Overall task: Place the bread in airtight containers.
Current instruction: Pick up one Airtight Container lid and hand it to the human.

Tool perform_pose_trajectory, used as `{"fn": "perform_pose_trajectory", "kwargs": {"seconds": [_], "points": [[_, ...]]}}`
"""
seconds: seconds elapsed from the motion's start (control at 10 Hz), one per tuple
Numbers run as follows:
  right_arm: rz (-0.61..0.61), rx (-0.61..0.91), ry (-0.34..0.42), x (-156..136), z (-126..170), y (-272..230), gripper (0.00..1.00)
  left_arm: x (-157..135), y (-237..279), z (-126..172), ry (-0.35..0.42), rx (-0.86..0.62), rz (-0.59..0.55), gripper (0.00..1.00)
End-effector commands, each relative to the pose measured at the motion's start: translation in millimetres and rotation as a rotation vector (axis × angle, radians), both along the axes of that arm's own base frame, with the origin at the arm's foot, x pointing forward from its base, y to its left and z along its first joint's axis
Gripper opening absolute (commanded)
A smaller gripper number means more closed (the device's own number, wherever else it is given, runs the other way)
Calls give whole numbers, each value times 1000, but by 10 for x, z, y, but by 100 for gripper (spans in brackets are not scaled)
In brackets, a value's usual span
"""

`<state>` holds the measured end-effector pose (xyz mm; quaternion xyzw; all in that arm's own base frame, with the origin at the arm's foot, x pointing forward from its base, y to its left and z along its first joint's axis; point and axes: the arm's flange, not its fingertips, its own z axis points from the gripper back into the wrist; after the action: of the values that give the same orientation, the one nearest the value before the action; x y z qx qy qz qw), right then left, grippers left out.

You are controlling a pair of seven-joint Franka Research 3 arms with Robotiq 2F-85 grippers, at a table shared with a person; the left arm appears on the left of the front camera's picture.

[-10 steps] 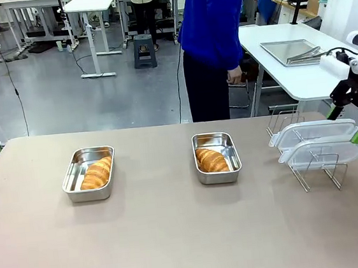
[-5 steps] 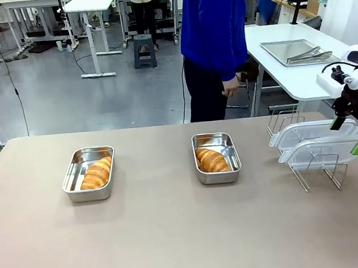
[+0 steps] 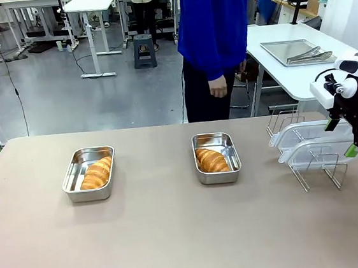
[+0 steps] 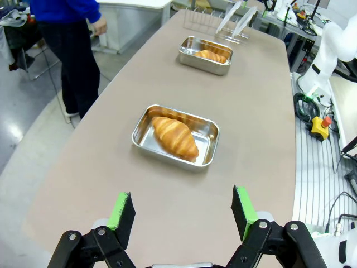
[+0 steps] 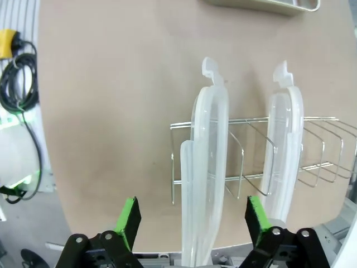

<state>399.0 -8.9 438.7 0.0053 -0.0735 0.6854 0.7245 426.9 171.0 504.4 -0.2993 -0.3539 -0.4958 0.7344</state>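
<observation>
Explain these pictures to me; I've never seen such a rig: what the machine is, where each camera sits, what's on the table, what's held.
Two robot arms share a table with a person. The front view looks across from between the arms; each wrist view looks along one gripper's fingers. On the table sit two steel pans, each holding a croissant, and a wire rack standing two plastic lids on edge. The left gripper is open and empty. The right gripper is open, straddling one lid, gripping nothing yet.
</observation>
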Motion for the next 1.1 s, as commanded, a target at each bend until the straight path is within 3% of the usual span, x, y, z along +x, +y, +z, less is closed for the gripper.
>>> {"fn": "perform_pose_trajectory", "kwargs": {"seconds": [0.0,0.1,0.3,0.4,0.6,1.0], "points": [[4,-37,-38,-5,-65,4,40,-18,1,5,-5,5,-17,91],[16,-45,-41,-15,-74,10,0,-18,1,5,-5,5,-17,91],[16,-43,-47,-17,-78,9,0,-18,1,5,-5,5,-17,91],[19,-42,-54,-18,-77,13,14,-18,1,5,-5,5,-17,91],[15,-44,-57,-47,-65,6,0,-18,1,5,-5,5,-17,91],[14,-50,-58,-104,25,-9,0,-18,1,5,-5,5,-17,91]]}}
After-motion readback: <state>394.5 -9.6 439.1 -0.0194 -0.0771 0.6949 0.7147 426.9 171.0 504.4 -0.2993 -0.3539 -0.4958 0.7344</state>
